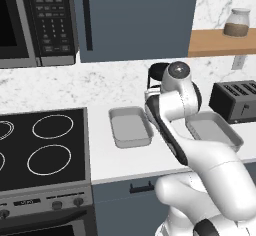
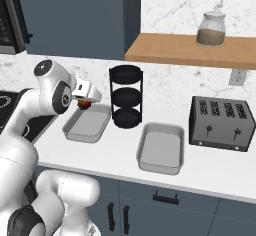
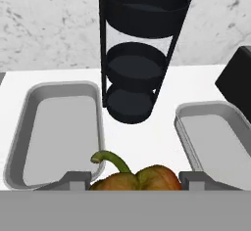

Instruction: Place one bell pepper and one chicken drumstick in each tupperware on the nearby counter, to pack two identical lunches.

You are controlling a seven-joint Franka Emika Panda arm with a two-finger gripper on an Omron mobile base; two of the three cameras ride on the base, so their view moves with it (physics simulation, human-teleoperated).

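Two trays are waiting, and we are carrying a pepper (image 3: 135,177) to them.

We are holding the pepper tight between the fingers of the gripper (image 2: 85,103), with its green stem poking up. In the right base view it is hanging over the far left corner of the left tray (image 2: 87,123), just above the rim. The right tray (image 2: 161,147) is sitting on the other side of the black rack (image 2: 126,96), and both trays are looking bare on the counter (image 2: 110,157). To do this well, we are thinking we should move over the middle of the left tray, go down low, and only then let go, so the round pepper is not rolling out or bumping the rack.
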